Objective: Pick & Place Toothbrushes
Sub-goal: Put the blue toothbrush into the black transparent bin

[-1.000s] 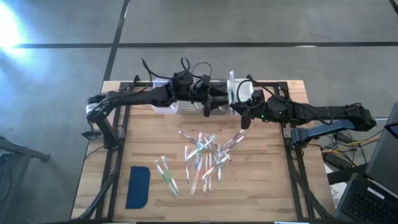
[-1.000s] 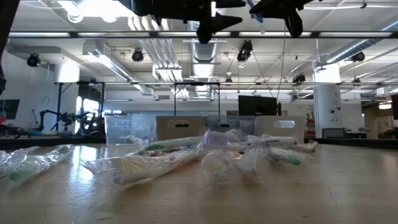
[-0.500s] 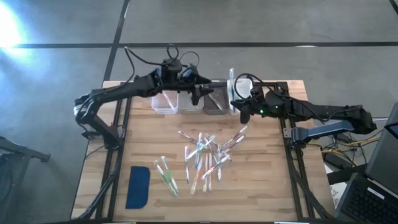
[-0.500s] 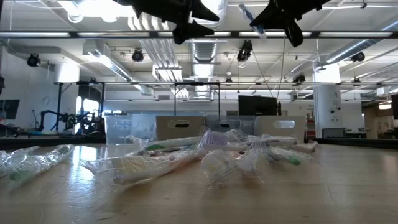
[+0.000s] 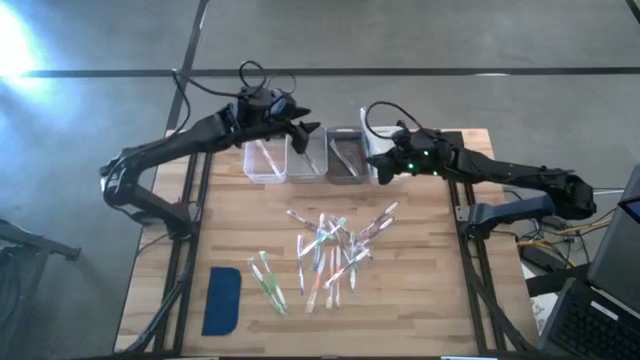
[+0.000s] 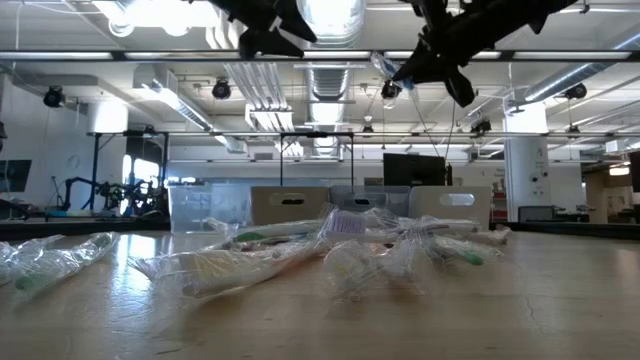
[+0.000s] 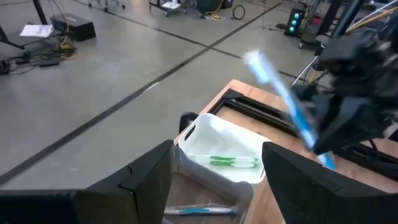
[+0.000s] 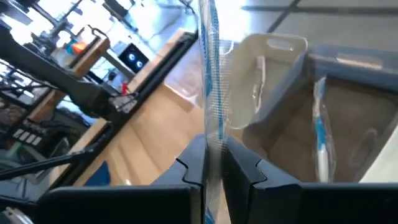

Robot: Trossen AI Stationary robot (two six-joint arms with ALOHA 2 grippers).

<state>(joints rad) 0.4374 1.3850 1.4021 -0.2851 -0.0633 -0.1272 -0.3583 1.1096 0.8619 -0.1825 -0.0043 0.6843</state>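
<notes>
Right gripper (image 5: 381, 168) is held over the far row of bins (image 5: 305, 160), fingers (image 8: 186, 169) clenched on one blue toothbrush (image 8: 210, 93). The brush's long axis is seen running straight out from the fingertips, head away, standing above the bins rather than lying along them. In the right wrist view the dark bin (image 8: 323, 124) lies just beyond the fingers with one blue brush already in it; a pale bin (image 8: 264, 68) is seen farther off. Judged: the held brush must be brought over the dark bin before release.

Left gripper (image 5: 305, 130) hangs above the bins' far edge, fingers (image 7: 149, 177) spread and empty.

Four bins are counted. The remaining toothbrushes (image 5: 330, 250) lie in a loose pile mid-table, roughly fifteen to twenty; exact count cannot be told. Right arm is the nearer to the dark bin.
</notes>
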